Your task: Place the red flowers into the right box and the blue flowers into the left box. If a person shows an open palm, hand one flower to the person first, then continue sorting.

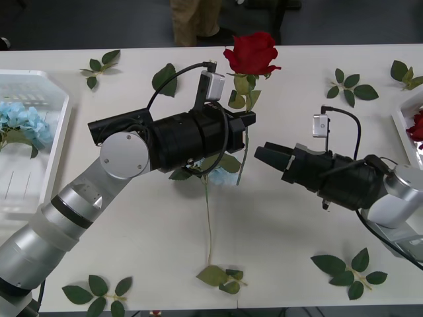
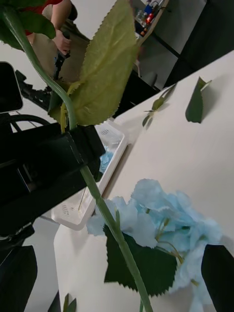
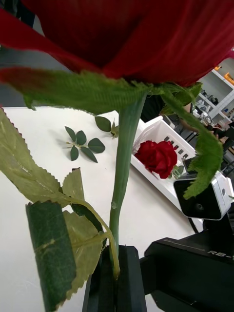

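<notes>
Your left gripper (image 1: 248,119) is clamped on the thin green stem of a deep-red rose (image 1: 251,53), holding it upright above the middle of the white table (image 1: 291,251). The bloom's velvety, layered petals stand above the black fingers; serrated matte leaves hang just below the bloom, and the smooth stem runs down past the jaws. In the left wrist view the two black fingers (image 3: 127,278) press flat against each other with the stem pinched between them.

Your right gripper (image 1: 263,153) sits just to the right of that stem, near it but apart from it, its black fingers spread.

Under the left arm lies a pale-blue hydrangea head (image 2: 165,214), a fluffy cluster of papery petals over a dark toothed leaf, flat on the table with its long stem (image 1: 209,224) trailing toward the near edge.

The left box (image 1: 53,125), white with a ribbed bottom, holds another blue cluster (image 1: 25,122). The right box (image 3: 158,134), a white shallow tray, holds one red rose (image 3: 157,157). Loose leaf sprigs (image 1: 349,269) lie scattered on the tabletop.
</notes>
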Controlling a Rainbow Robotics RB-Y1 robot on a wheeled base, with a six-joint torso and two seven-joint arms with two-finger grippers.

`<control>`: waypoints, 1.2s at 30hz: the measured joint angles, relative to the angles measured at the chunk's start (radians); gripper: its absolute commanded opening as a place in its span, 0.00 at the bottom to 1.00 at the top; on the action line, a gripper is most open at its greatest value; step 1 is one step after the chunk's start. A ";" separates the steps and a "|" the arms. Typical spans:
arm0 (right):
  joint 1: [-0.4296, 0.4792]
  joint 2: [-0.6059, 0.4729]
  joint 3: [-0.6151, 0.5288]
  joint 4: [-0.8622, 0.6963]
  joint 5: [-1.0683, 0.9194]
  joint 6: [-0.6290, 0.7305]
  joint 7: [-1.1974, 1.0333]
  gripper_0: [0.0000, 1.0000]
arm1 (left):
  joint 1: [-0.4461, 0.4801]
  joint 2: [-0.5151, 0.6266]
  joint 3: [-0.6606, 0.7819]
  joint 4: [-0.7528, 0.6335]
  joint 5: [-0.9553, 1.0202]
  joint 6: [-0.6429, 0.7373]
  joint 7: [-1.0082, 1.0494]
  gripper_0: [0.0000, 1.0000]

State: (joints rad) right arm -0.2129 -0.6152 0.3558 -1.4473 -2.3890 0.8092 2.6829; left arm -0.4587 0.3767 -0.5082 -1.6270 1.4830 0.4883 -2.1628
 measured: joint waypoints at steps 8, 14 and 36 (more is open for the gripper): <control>-0.041 0.043 0.006 0.000 0.099 -0.036 0.000 0.98 | 0.000 0.000 0.000 0.000 0.000 0.000 0.000 0.00; -0.047 0.043 0.012 0.000 0.162 -0.044 0.000 0.95 | 0.000 0.000 0.000 0.000 0.000 0.000 0.000 0.00; -0.063 0.043 0.063 0.000 0.123 -0.088 0.001 0.00 | 0.000 0.000 0.000 0.001 0.000 -0.004 0.000 0.00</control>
State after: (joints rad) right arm -0.2763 -0.5717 0.4184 -1.4469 -2.2660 0.7216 2.6837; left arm -0.4587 0.3767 -0.5082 -1.6261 1.4832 0.4838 -2.1631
